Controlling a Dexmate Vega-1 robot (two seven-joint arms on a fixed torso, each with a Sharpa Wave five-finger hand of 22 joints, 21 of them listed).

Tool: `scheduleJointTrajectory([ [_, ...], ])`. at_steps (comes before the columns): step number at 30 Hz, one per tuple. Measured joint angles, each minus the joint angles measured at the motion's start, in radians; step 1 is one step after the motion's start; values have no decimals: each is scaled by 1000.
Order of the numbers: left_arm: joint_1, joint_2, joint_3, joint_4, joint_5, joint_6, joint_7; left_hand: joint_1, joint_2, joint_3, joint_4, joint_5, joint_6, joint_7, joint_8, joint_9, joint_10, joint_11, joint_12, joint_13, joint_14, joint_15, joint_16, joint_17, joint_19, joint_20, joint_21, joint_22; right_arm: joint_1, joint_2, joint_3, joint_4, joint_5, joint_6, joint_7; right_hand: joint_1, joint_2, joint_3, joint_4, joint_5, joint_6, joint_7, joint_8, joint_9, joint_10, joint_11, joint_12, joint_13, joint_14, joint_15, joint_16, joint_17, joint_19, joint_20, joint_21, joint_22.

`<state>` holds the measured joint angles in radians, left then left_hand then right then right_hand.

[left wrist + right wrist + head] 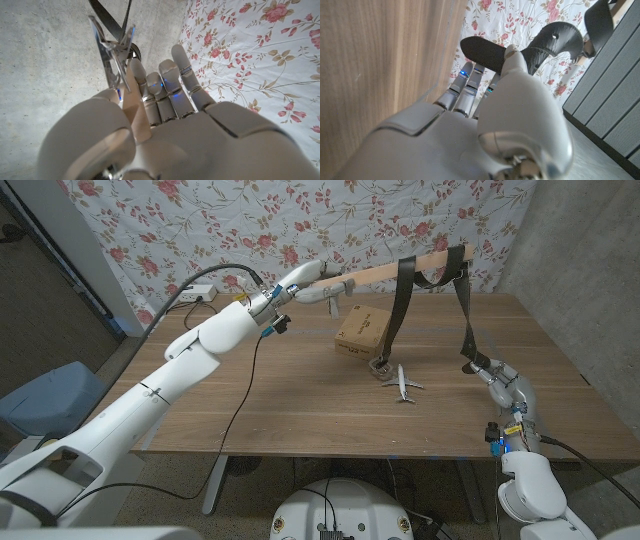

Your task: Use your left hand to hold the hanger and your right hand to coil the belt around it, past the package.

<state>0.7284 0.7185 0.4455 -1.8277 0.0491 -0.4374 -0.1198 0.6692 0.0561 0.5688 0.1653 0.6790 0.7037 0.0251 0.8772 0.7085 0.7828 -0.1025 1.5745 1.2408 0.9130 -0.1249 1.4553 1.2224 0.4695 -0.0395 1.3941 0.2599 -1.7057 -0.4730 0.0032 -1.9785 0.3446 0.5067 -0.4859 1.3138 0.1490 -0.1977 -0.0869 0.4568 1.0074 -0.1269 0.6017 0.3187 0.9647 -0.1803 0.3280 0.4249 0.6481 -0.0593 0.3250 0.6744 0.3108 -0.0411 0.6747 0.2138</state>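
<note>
Your left robot hand (pixel 298 281) is raised above the desk's far left part and grips one end of the wooden hanger (pixel 400 270). In the left wrist view the fingers (pixel 167 90) wrap the pale wood bar, with one of the hanger's metal clips (pixel 114 55) standing up beside them. The hanger's long axis runs nearly level, from your left robot hand toward the far right, its free end slightly higher and pointing at the right back corner of the desk.

The black belt (pixel 403 305) hangs over the hanger's right half. One length drops straight down to the buckle end (pixel 380 367), which touches or hangs just above the desk beside the package (pixel 364 330). The other length slopes down to your right robot hand (pixel 500 382), which sits low near the desk's right edge and holds the belt's tip pinched; in the right wrist view the dark strap (pixel 520 50) lies across thumb and fingers.

The package is a flat brown cardboard box lying under the hanger's middle. A small white toy airplane (pixel 402 383) lies just in front of the buckle.

The desk (pixel 300 400) is dark wood grain. Behind it hangs a floral cloth (pixel 200 220); a grey concrete wall (pixel 580 240) stands at right. A white power strip (pixel 200 293) sits at the far left corner.
</note>
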Motion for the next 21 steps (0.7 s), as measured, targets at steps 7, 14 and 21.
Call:
scheduleJointTrajectory([
  [7,-9,3,9,5,3,9,-1,0,0,-1,-1,0,0,0,8,3,1,-5,0,0,0,0,0,0,0,0,0,0,-74,38,43,-72,-79,52,25,0,0,-7,1,0,0,0,-1,3,-2,-2,0,5,0,0,0,5,0,0,3,0],
  [14,-19,12,17,6,3,28,-20,0,0,-1,-1,-3,0,0,8,0,0,-7,0,0,0,0,0,0,0,0,4,0,-120,74,90,-161,-161,64,51,0,0,-12,4,0,0,0,-4,4,-4,-4,0,5,0,0,0,5,-10,-1,3,0],
  [21,-29,24,25,4,2,47,-39,1,1,-1,-1,-3,-4,-4,8,0,0,-7,0,0,0,0,0,0,0,0,4,-5,-145,109,141,-276,-273,-1,75,2,-3,-18,7,0,3,-4,-4,9,0,-8,0,5,0,0,0,9,-10,-1,10,0],
])
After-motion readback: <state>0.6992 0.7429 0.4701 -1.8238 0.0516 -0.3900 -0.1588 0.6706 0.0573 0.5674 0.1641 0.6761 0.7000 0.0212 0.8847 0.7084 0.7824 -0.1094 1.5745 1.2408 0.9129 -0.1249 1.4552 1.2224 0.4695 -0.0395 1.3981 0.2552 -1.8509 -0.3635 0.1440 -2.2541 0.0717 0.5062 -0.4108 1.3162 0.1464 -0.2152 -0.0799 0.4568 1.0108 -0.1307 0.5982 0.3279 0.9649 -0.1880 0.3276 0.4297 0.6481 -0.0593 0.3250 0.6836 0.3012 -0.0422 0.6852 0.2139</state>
